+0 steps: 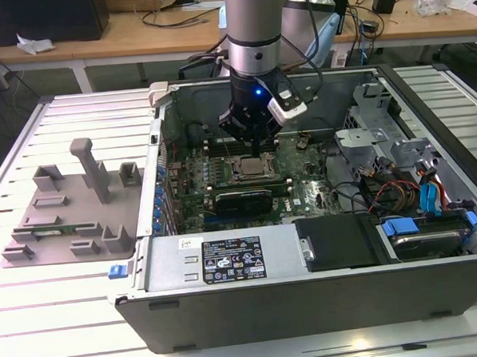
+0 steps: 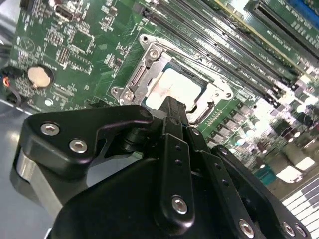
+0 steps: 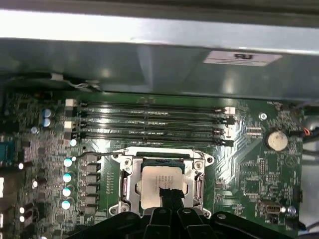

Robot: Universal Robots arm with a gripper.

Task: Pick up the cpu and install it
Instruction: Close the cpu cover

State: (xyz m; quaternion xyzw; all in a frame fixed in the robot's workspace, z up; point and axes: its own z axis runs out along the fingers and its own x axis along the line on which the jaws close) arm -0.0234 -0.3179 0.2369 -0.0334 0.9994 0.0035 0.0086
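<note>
Inside the computer case (image 1: 325, 298), the gripper (image 1: 257, 151) hangs over the cpu (image 3: 153, 180), which sits in its socket frame (image 3: 124, 185). The fingers are drawn together with nothing between them, and whether the tips touch the chip is unclear.

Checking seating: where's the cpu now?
In both wrist views the cpu lies inside the socket frame, at the tool tip, beside the memory slots.

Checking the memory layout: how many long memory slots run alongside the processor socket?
8 memory slots, parallel rows on both sides of the socket frame; none seems hidden.
</note>
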